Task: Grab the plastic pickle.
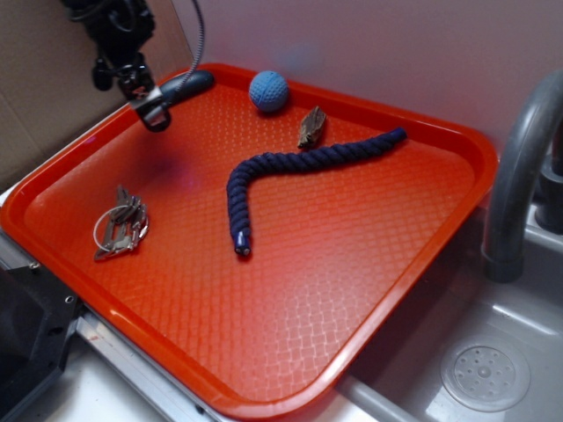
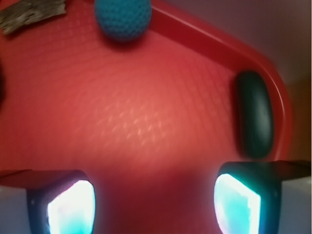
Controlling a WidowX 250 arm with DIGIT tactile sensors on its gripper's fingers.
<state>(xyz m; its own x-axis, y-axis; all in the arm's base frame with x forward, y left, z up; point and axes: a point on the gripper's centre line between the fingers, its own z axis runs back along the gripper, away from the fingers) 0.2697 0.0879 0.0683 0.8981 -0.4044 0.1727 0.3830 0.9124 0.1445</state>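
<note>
Plastic pickle point(image 2: 254, 114) by tray point(image 2: 214, 46) rim, fingers point(image 2: 243, 204) apart, cropped

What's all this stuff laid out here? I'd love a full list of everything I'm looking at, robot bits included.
Tray: one, orange-red, textured, beside the sink.
Plastic pickle: one, very dark green, at the tray's far-left rim, by the gripper.
Knitted ball: one, blue, near the tray's far edge.
Braided rope: one, navy, bent across the tray's middle.
Bark-like piece: one, brown, between ball and rope.
Bunch of keys: one, metallic, on the tray's left side.
Sink: one, grey, right of the tray, with a round drain.
Faucet: one, grey, curved, above the sink.
Gripper: one, black, jaws open, above the tray's far-left corner; nothing held.
</note>
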